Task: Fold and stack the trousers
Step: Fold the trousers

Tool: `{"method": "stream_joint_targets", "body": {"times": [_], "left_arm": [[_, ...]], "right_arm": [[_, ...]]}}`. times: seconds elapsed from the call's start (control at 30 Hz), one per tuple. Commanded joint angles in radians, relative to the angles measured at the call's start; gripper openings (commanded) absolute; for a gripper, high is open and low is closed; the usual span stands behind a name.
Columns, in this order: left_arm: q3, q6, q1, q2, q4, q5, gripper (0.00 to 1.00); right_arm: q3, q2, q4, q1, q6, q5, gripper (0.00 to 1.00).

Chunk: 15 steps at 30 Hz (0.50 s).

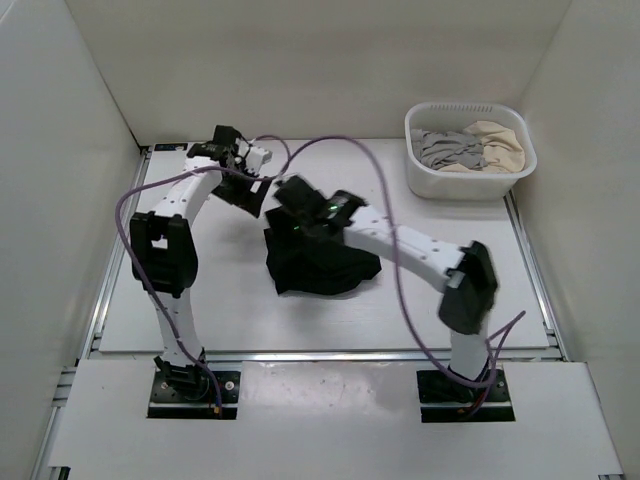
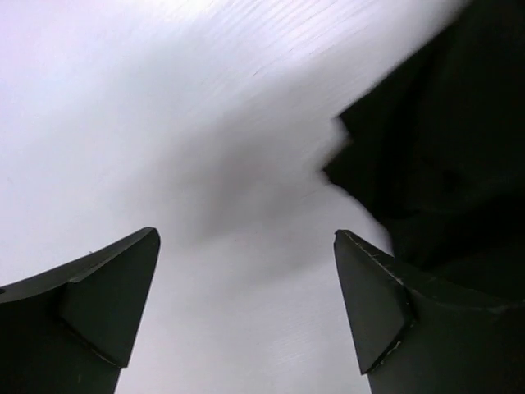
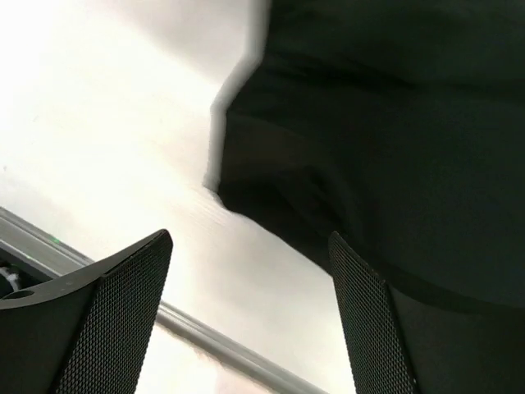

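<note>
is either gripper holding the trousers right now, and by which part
Nothing is held: the left gripper and the right gripper are both open, the trousers clamped by neither.

black trousers (image 1: 318, 258) lie bunched in a rumpled heap mid-table.

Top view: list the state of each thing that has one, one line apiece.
trousers, bunched in a loose heap on the table, held by neither tool
left tool, open, empty, beside the trousers
right tool, open, empty, at the trousers' edge
white basket, upright, holding the grey garment and the beige garment
</note>
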Motion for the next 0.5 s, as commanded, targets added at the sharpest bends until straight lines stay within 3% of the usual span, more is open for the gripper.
{"method": "stream_joint_targets", "body": {"times": [0.0,0.2,0.43,0.47], "left_arm": [[0.045,0.057,-0.09,-0.119,0.023,0.136,1.0],[0.109,0.077,-0.201,-0.028,0.065,0.185,1.0],[0.145,0.065,-0.23,0.116,0.105,0.144,1.0],[0.145,0.065,-0.23,0.116,0.105,0.144,0.96]], "right_arm": [[-0.169,-0.194,0.024,-0.191,0.088,-0.005,0.82],[-0.591,-0.317,0.208,-0.477,0.136,-0.25,0.89],[-0.664,-0.245,0.31,-0.549,0.116,-0.408,0.93],[-0.699,-0.245,0.32,-0.549,0.116,-0.424,0.92]]}}
